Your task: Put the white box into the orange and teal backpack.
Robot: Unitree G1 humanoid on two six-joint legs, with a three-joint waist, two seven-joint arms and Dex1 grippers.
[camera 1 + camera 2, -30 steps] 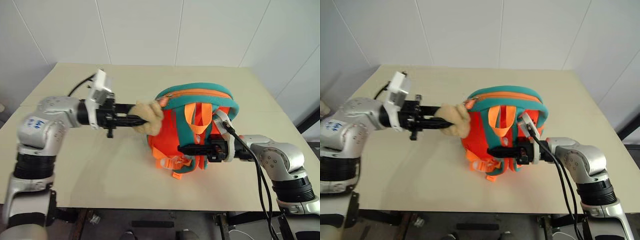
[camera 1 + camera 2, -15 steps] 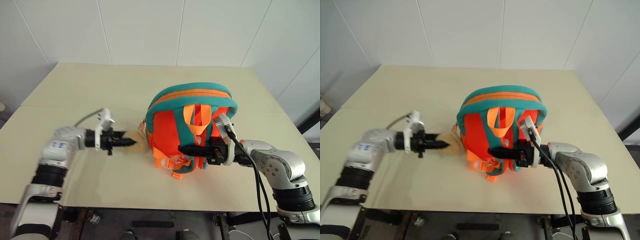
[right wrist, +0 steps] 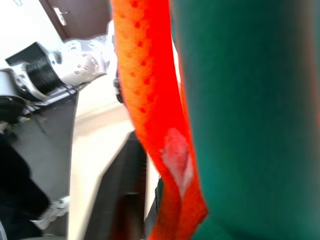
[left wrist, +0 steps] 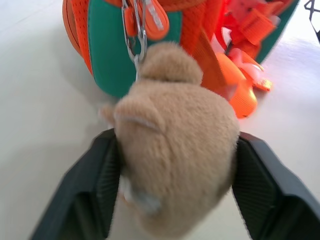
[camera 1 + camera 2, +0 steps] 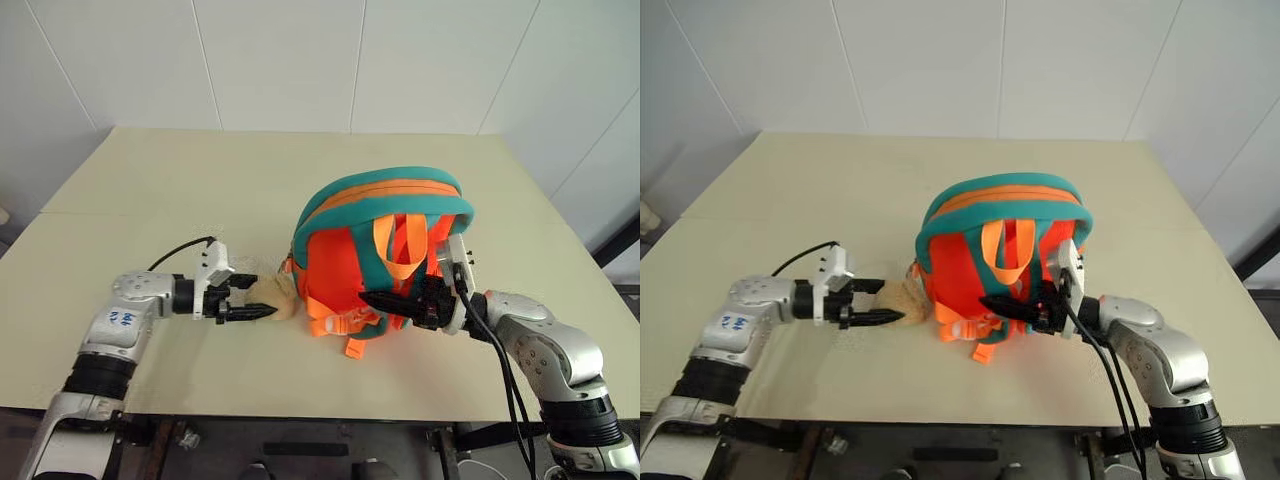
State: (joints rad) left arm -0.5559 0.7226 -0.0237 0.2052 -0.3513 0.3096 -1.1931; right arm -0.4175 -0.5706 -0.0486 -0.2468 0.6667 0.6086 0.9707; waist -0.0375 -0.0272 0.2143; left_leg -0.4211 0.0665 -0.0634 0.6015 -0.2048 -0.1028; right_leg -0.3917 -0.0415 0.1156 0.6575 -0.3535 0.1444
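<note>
Standing upright on the table (image 5: 120,200), the backpack (image 5: 345,265) shows its strap side in the left eye view, and the left gripper (image 5: 262,302) lies low on the table beside it, its two black fingers spread with the plush toy (image 5: 273,298) between their tips. Across the pack, the right gripper (image 5: 378,300) reaches in level at the straps (image 5: 400,250), its fingers parted a little over the orange webbing; whether they pinch it cannot be told. From the right eye view the same layout holds, with the toy just past the left fingers and touching the pack's lower side. Through the left wrist view the tan toy sits squarely between the two fingers (image 4: 95,190), which stand apart on either flank of it, and a metal clip (image 4: 136,35) links it to the teal panel beyond the fingertips. Up close in the right wrist view, an orange strap (image 3: 155,125) and teal trim (image 3: 250,100) run right against the fingers. The white box cannot be seen anywhere.
</note>
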